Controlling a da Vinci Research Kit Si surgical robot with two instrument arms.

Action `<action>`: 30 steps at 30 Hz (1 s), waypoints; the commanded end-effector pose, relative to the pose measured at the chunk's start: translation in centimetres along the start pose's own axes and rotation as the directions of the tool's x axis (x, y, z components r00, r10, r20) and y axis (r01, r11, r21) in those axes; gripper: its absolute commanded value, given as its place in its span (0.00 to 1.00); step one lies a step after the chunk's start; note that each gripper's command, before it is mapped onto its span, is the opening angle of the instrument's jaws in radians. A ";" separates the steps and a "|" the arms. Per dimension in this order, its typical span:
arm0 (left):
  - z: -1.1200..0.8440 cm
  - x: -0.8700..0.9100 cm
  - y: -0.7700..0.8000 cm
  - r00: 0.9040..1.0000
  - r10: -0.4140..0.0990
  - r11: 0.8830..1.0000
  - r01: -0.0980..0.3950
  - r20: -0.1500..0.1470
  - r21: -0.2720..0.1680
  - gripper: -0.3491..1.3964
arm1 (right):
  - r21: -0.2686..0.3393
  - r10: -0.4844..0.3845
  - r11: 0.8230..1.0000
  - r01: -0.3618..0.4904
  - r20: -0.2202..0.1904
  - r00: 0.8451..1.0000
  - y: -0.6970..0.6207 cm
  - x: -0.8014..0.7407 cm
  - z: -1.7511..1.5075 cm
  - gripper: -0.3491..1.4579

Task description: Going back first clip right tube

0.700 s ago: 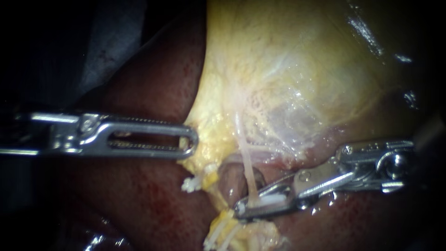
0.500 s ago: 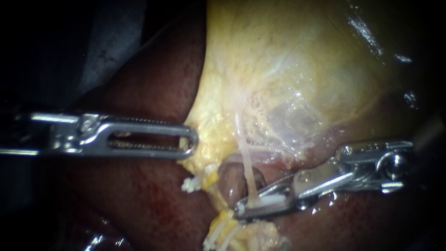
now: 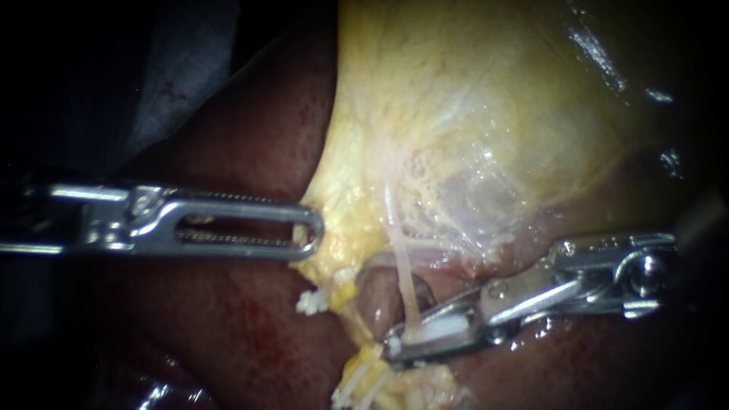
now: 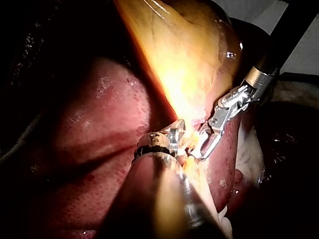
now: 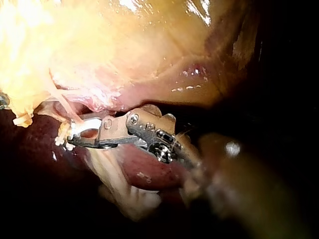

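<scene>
1. Backing my right instrument (image 3: 396, 342) off starts from where it sits: its jaws pinch the white clip (image 3: 444, 328), which crosses the thin pale tube (image 3: 402, 266) low down, close over the liver (image 3: 243, 326).
2. I judge the clip should be squeezed fully home first, then the jaws spread just enough to clear it.
3. Withdrawing should run straight along my own shaft, never sideways, or the tube may tear.
4. My left instrument (image 3: 310, 231), jaws pressed together on the gallbladder (image 3: 471, 114) edge, should hold even tension.
5. Afterwards, check that the clip sits squarely across the tube.
</scene>
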 end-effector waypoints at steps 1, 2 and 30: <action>0.00 0.00 0.00 1.000 0.000 1.000 0.000 0.000 0.000 0.00 | -0.004 0.000 1.000 0.000 -0.004 1.000 0.00 0.00 0.00 0.37; 0.00 0.00 0.00 1.000 0.000 1.000 0.000 0.000 0.000 0.00 | -0.007 0.000 1.000 0.000 -0.006 1.000 0.00 0.00 0.00 0.38; 0.00 0.01 0.01 1.000 0.001 1.000 -0.001 0.000 0.000 0.00 | -0.063 -0.018 0.998 0.013 -0.076 0.997 -0.25 0.29 -0.87 0.41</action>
